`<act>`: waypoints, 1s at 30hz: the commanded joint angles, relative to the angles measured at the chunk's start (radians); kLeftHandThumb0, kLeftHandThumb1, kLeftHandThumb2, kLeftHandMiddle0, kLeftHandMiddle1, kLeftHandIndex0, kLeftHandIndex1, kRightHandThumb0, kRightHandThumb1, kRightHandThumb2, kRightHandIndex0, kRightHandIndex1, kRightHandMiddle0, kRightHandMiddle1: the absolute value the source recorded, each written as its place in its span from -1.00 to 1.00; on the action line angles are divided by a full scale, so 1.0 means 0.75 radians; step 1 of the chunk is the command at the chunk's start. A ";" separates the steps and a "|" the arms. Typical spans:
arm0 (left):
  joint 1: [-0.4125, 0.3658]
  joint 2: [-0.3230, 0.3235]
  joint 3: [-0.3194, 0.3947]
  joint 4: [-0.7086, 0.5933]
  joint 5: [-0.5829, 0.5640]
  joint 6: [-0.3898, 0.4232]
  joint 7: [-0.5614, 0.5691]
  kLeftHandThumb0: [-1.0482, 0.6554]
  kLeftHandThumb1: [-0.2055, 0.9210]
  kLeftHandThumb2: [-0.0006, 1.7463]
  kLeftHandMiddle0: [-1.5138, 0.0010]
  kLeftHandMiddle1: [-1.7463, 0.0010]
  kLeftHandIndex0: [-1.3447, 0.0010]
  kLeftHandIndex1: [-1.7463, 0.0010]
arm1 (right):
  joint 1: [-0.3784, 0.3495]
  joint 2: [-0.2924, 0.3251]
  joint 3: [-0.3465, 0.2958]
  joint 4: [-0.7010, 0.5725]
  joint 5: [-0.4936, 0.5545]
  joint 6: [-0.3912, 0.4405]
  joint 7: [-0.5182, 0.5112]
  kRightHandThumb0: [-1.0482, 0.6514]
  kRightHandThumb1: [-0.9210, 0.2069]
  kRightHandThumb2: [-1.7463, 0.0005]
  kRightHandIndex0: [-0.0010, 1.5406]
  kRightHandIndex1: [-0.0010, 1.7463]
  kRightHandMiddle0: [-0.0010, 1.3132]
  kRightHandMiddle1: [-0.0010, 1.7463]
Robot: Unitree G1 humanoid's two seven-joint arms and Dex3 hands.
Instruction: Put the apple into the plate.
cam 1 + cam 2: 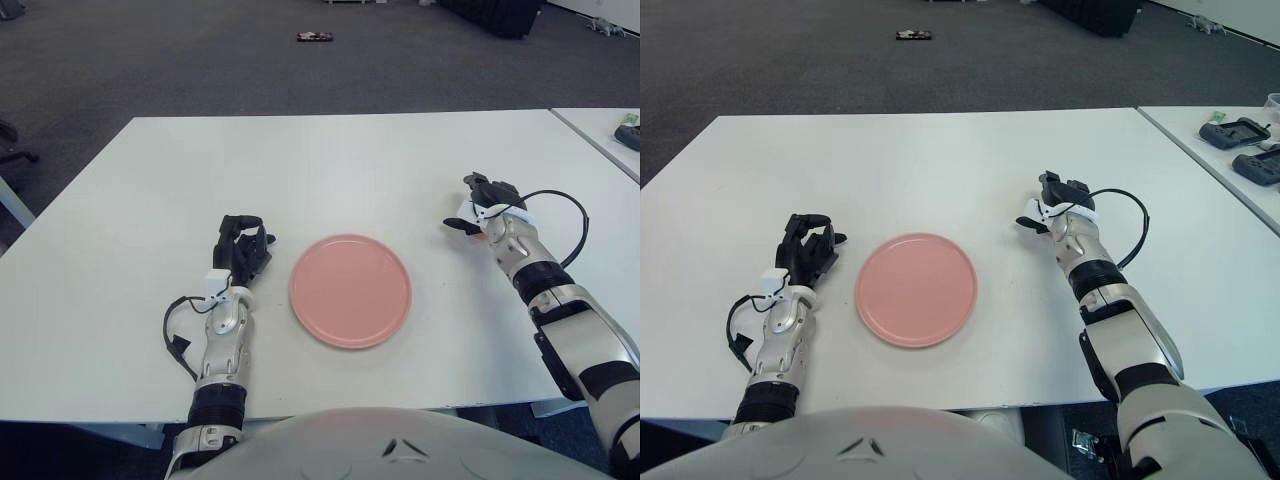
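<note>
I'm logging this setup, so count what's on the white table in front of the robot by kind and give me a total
Plate: 1, pink
Apple: 1, mostly hidden under the right hand
Robot hands: 2, counting the left hand beside the plate
Total: 4
</note>
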 commanded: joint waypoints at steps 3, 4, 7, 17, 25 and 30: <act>0.036 -0.008 0.001 0.026 -0.001 0.070 0.012 -0.19 0.88 -0.28 0.30 -0.62 0.65 -1.00 | 0.141 0.048 -0.009 -0.052 0.032 0.088 0.044 -0.59 -0.12 0.01 -1.00 0.23 -1.00 0.47; 0.037 -0.008 0.002 0.024 -0.004 0.074 0.011 -0.19 0.88 -0.28 0.31 -0.61 0.65 -1.00 | 0.145 0.051 -0.016 -0.063 0.033 0.099 0.041 -0.55 -0.08 -0.05 -1.00 0.40 -1.00 0.63; 0.037 -0.009 0.003 0.021 -0.009 0.080 0.007 -0.19 0.88 -0.28 0.31 -0.61 0.65 -1.00 | 0.164 0.063 -0.043 -0.114 0.037 0.149 0.021 -0.48 -0.05 -0.14 -0.98 0.67 -0.91 0.87; 0.038 -0.013 0.005 0.021 -0.012 0.060 0.004 -0.18 0.89 -0.30 0.33 -0.59 0.66 -1.00 | 0.205 0.083 -0.071 -0.220 0.011 0.241 -0.050 -0.30 -0.12 -0.33 -0.71 0.84 -0.24 1.00; 0.037 -0.018 0.008 0.024 0.000 0.059 0.018 -0.18 0.90 -0.30 0.33 -0.59 0.66 -1.00 | 0.270 0.097 -0.101 -0.371 0.000 0.314 -0.121 -0.31 -0.05 -0.40 0.06 0.99 -0.16 1.00; 0.035 -0.017 0.010 0.035 -0.010 0.047 0.006 -0.18 0.89 -0.30 0.33 -0.60 0.66 -1.00 | 0.329 0.099 -0.134 -0.511 0.008 0.349 -0.112 -0.30 -0.09 -0.37 0.19 1.00 -0.18 1.00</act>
